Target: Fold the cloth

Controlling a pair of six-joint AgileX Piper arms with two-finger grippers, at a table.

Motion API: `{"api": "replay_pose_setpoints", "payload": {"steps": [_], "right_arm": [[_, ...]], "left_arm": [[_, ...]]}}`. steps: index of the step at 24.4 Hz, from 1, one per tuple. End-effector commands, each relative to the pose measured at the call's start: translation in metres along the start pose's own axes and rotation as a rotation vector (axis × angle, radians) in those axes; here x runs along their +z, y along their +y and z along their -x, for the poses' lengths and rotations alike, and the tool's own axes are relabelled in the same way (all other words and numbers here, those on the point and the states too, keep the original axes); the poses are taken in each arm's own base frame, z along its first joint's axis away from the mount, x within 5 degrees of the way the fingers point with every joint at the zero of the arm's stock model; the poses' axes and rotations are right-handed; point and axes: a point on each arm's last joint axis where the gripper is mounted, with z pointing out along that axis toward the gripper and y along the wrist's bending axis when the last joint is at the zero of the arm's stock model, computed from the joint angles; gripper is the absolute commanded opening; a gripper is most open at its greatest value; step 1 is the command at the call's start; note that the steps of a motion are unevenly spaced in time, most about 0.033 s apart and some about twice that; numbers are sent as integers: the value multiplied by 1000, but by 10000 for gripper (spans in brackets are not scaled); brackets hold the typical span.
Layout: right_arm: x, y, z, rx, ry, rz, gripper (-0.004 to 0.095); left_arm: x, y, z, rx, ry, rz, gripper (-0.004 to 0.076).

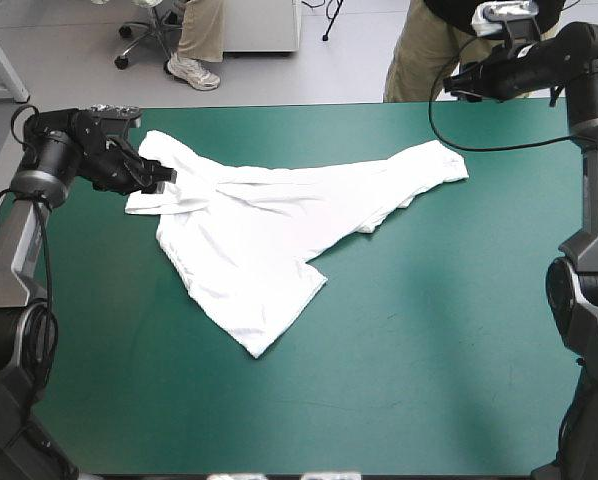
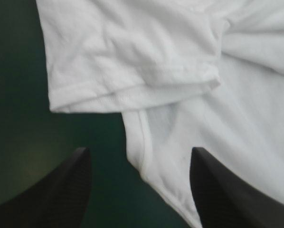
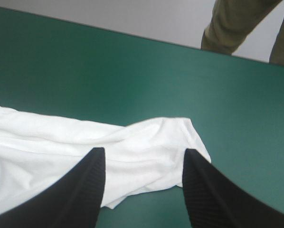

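Observation:
The white T-shirt (image 1: 249,225) lies partly spread on the teal-green cover, one part stretched toward the far right, a pointed corner toward the near middle. My left gripper (image 1: 157,176) is open at the shirt's far-left end. In the left wrist view the gripper (image 2: 139,187) hangs over a hemmed edge of the T-shirt (image 2: 180,95) with a folded sleeve just ahead. My right gripper (image 1: 457,82) is raised beyond the shirt's far-right end. In the right wrist view the gripper (image 3: 143,183) stands open above that end of the T-shirt (image 3: 146,142), holding nothing.
The bare teal-green cover (image 1: 429,330) takes up the near and right parts of the table. The table's far edge (image 3: 132,37) runs just beyond the shirt's right end.

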Motion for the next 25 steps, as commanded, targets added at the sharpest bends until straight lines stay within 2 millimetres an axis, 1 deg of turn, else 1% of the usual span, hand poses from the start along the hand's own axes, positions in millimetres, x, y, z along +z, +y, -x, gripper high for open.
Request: {"api": "replay_pose_setpoints", "payload": {"steps": [1, 3, 5, 8, 10, 13, 15, 16, 17, 18, 19, 21, 22, 25], "right_arm": [[-76, 30, 19, -38, -161, 26, 464], [-92, 36, 21, -50, -191, 22, 464], [-102, 39, 22, -58, -208, 15, 464], [-106, 39, 22, -62, -214, 9, 464], [-106, 39, 22, -59, -214, 10, 464], [-100, 38, 20, -57, -193, 12, 463], [-82, 32, 12, -48, -129, 14, 463], [-79, 31, 10, -46, -115, 13, 463], [-67, 27, 4, -39, -74, 17, 463], [-63, 26, 2, -37, -58, 19, 463], [-52, 22, -5, -27, -18, 19, 463], [-41, 17, -13, -31, 33, 5, 463], [-39, 16, -15, -32, 45, -4, 463], [-30, 9, -23, -39, 97, -49, 462]], "left_arm": [[-27, -7, -16, -24, -74, -13, 436], [-16, -7, -29, -45, -44, -14, 436], [-1, -7, -39, -75, -22, -13, 436], [20, -7, -47, -129, -25, -26, 436], [31, -7, -47, -160, -29, -44, 437], [44, -7, -44, -191, -42, -59, 437], [64, -5, -44, -215, -26, -58, 436], [70, -4, -45, -224, -11, -55, 436], [80, -3, -47, -230, 13, -53, 436], [85, -2, -49, -230, 28, -52, 436], [91, -2, -50, -235, 42, -55, 436], [95, -5, -52, -219, 64, -61, 426], [96, -7, -52, -204, 65, -64, 401], [96, -14, -51, -163, 65, -75, 135]]}}
